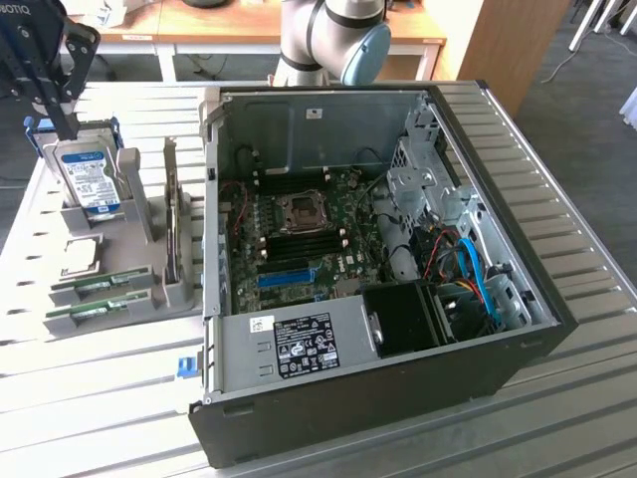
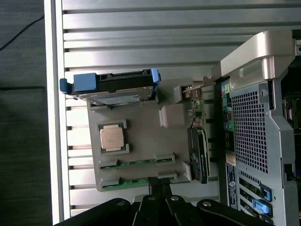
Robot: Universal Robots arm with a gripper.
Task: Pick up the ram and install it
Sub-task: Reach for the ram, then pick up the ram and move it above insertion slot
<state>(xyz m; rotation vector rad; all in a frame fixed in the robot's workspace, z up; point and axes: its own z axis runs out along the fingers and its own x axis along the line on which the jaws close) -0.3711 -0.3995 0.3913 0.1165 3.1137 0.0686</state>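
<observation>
Two green ram sticks (image 1: pixel 100 286) lie side by side in slots of a grey holder (image 1: pixel 139 234) on the exterior view's left. Both ram sticks (image 2: pixel 136 162) appear in the wrist view as well, just ahead of my fingers. My black gripper (image 1: pixel 62 127) hangs high above the holder's far end, over the hard drive, and is shut with nothing in it. In the wrist view the gripper (image 2: pixel 159 187) shows its fingertips pressed together. The open computer case (image 1: pixel 328 398) lies beside the holder, its motherboard (image 1: pixel 299 239) facing up.
The holder also carries a blue-labelled hard drive (image 1: pixel 88 177), a square silver processor (image 1: pixel 82 254) and an upright card (image 1: pixel 177 229). The arm's base (image 1: pixel 333 35) stands behind the case. Everything rests on a slatted metal table (image 1: pixel 100 378); cables and a black fan shroud (image 1: pixel 403 319) fill the case's right.
</observation>
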